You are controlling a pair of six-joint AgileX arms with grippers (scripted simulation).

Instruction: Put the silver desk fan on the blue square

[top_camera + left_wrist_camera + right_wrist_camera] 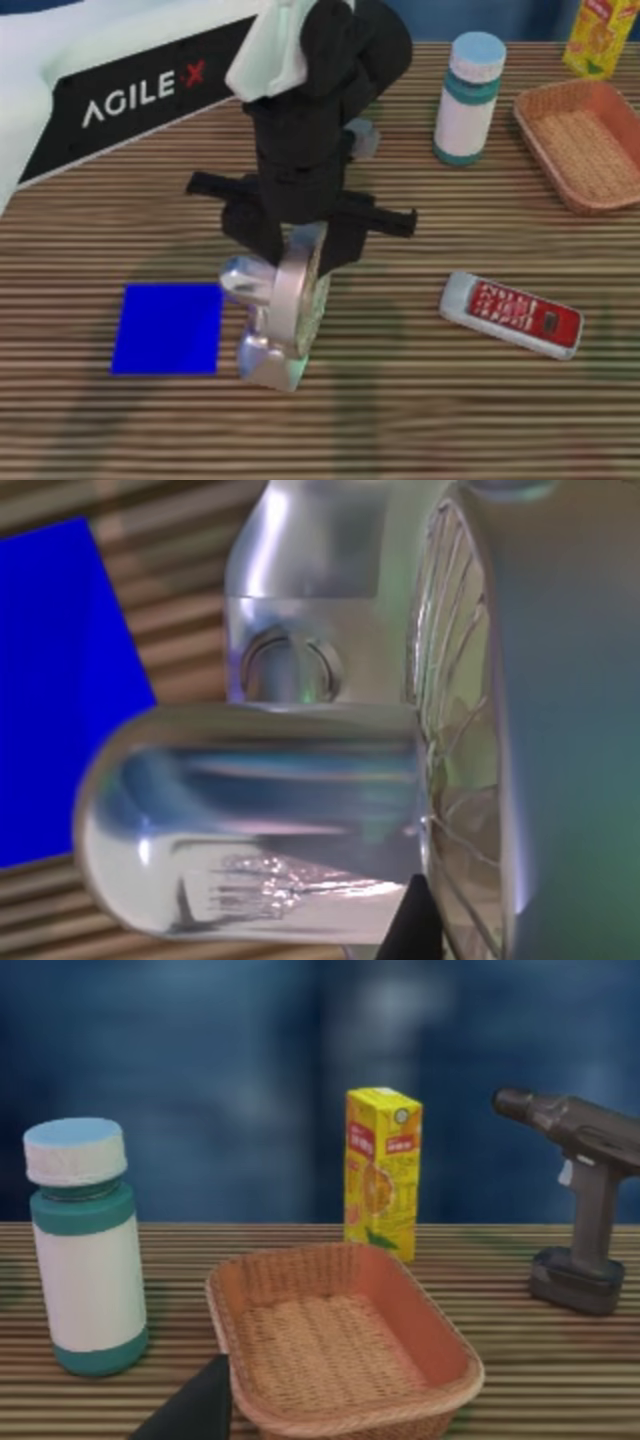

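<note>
The silver desk fan (pixel 290 305) stands just to the right of the blue square (pixel 167 328), its base near the square's right edge, not on it. My left gripper (pixel 300 255) reaches down from above and is shut on the fan's round grille head. In the left wrist view the fan (pixel 300 800) fills the frame, one dark fingertip (pixel 415 920) presses against the grille, and the blue square (pixel 50 680) shows behind. My right arm is parked out of the top view; one of its fingers (pixel 200 1410) shows far to one side.
A red-and-silver phone (pixel 512 315) lies at the right. At the back right stand a white bottle (pixel 466 100), a wicker basket (pixel 585 140) and a yellow juice carton (pixel 600 35). A drill (pixel 585 1210) stands beyond the basket.
</note>
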